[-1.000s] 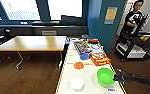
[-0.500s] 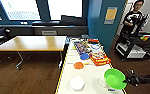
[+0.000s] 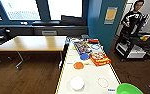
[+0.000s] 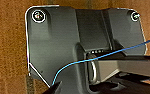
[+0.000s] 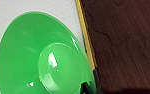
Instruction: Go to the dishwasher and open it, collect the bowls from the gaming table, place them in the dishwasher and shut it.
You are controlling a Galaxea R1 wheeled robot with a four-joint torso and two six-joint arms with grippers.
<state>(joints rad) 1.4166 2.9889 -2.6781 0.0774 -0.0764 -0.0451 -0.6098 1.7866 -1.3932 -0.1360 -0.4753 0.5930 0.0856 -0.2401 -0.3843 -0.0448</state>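
The green bowl (image 3: 129, 89) is held in my right pincer, just past the near right corner of the white bench (image 3: 91, 77), by its yellow edge. The orange bowl (image 3: 78, 65) and blue bowl (image 3: 84, 56) lie farther along. I cannot tell the left pincer's state. A person (image 3: 134, 17) stands beyond.

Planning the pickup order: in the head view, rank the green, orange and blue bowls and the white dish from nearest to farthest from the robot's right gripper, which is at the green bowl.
1. Green bowl, held just past the gaming table's near right corner.
2. White dish, near left side.
3. Orange bowl, mid-table.
4. Blue bowl, just beyond the orange one.
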